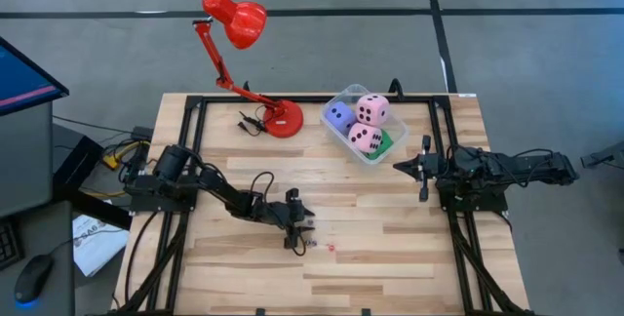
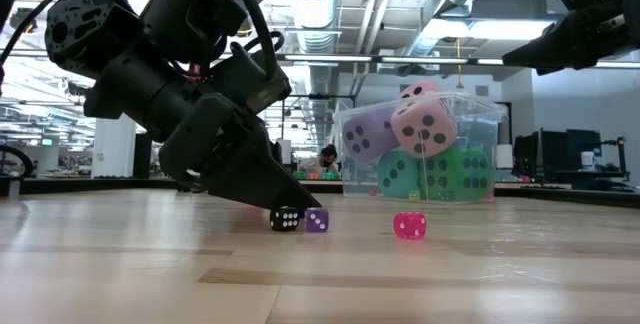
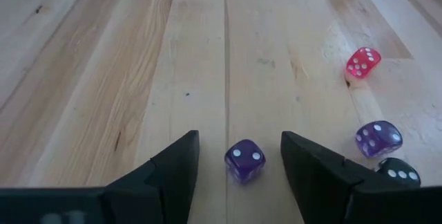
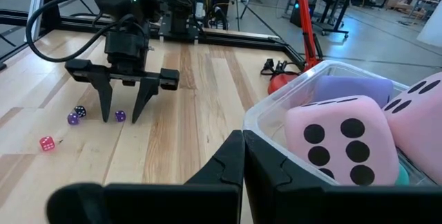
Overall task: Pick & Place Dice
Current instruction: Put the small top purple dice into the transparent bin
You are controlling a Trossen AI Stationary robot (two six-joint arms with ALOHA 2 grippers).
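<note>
Left gripper (image 3: pixel 238 165) spread wide, tips on wooden table (image 3: pixel 103 79), small dark-purple translucent die (image 3: pixel 244 160) between fingers, untouched. Beyond: lighter purple die (image 3: pixel 378 138), black die (image 3: pixel 398 172), pink die (image 3: pixel 362 62). Right gripper (image 4: pixel 243 156) pressed closed, near clear plastic tub (image 4: pixel 290 92).

The left gripper (image 3: pixel 239 156) stands on the table (image 3: pixel 90 79) with one small die (image 3: pixel 244 160) between its open fingers. Three more small dice (image 3: pixel 378 138) lie just outside one finger. The tub (image 1: pixel 355 150), holding the big dice (image 1: pixel 371 109), sits well beyond, near the right gripper (image 1: pixel 423 168).
</note>
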